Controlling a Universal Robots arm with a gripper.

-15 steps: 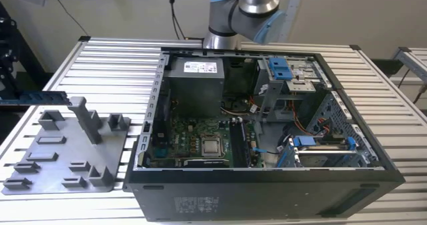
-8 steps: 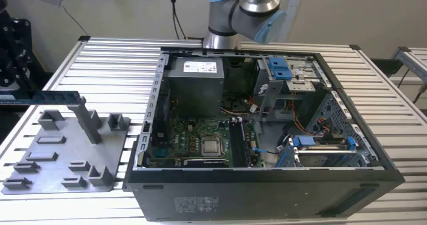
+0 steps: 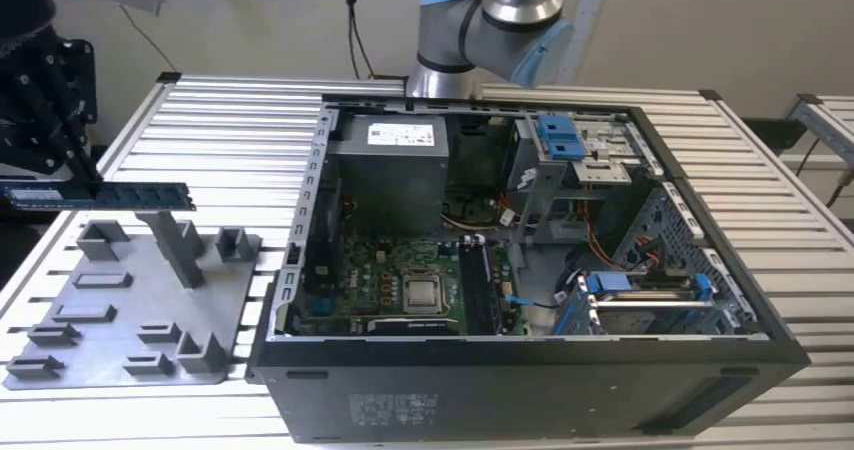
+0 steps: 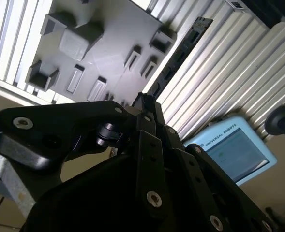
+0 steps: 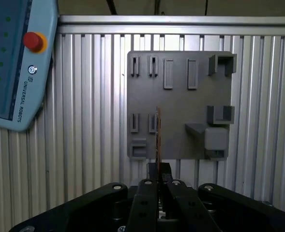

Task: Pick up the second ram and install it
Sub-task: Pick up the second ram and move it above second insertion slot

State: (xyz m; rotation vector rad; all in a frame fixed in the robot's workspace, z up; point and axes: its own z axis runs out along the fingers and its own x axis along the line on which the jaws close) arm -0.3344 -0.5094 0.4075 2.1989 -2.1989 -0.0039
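Pincer (image 5: 158, 170) clamped tight on the second ram (image 5: 157, 135), fingers closed against its two faces. In the first wrist view the stick shows edge-on as a thin strip. Under it lies the grey tray (image 5: 181, 96) on the ribbed bench (image 5: 94, 145), and the stick looks lifted clear of the tray's slots. So the pick-up is done, by my reading. Further off, on the exterior view's right, the open computer case (image 3: 534, 400) and its motherboard (image 3: 360, 270) sit well apart from the stick: install not yet done.
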